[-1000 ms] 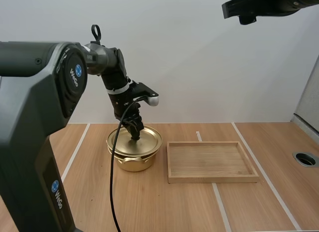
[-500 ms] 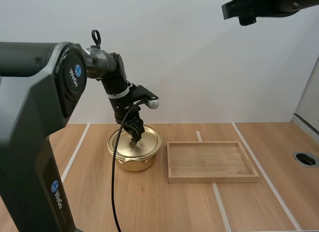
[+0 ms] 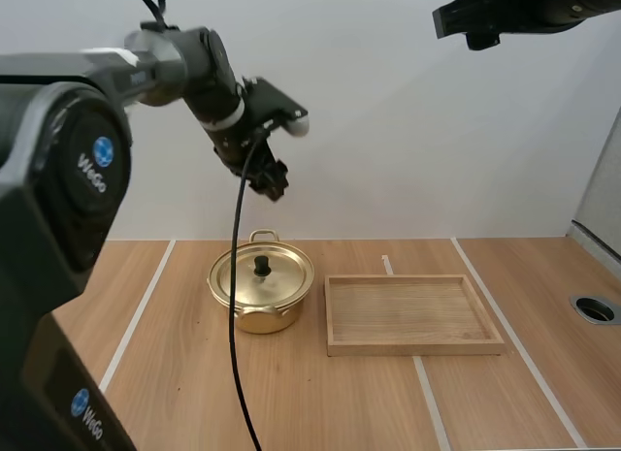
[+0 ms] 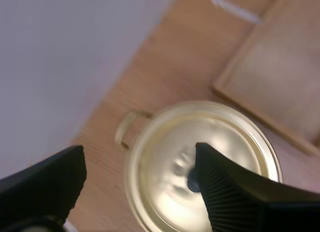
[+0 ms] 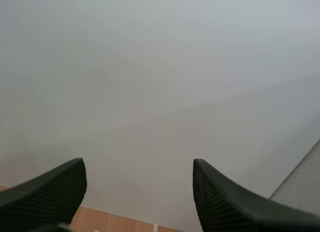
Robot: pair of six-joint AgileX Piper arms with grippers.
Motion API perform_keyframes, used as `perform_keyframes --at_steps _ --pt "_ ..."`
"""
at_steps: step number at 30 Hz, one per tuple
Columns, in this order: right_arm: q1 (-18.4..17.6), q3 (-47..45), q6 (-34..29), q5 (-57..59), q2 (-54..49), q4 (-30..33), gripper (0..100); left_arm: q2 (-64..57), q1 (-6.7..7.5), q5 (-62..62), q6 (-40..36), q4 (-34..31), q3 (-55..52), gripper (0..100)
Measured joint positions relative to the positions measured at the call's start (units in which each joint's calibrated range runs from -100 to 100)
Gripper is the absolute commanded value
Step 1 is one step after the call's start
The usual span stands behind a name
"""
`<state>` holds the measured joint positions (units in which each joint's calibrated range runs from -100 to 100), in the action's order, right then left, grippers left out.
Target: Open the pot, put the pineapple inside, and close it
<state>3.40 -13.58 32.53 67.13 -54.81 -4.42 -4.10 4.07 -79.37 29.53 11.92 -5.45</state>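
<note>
Gold pot (image 3: 254, 317) with black knob (image 3: 261, 267), tan tray (image 3: 413, 349)

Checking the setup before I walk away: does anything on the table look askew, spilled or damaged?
Nothing stands out. The pot stands upright with its lid seated flat, the wooden tray lies level beside it without touching, and the left gripper hangs open above the lid.

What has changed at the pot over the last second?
The left pincer rose off the knob and now hangs open and empty above the pot. The lid did not come up with it and sits closed. The pot, the wooden tray and the raised, open right pincer stayed put.
</note>
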Motion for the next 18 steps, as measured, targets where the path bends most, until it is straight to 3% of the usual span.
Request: perform_keyframes --at_steps 3,8,18 --pt "0.00 0.00 -1.66 0.00 0.00 0.10 100 -6.31 0.00 12.21 -9.70 0.00 5.11 100" --pt "0.00 0.00 -7.13 0.00 0.00 -0.41 100 -18.78 -1.15 29.19 -23.99 0.27 9.82 100" --pt "0.00 -0.10 -10.81 -2.32 -0.64 -3.53 100 -38.66 -1.92 40.86 -28.72 0.27 10.23 100"
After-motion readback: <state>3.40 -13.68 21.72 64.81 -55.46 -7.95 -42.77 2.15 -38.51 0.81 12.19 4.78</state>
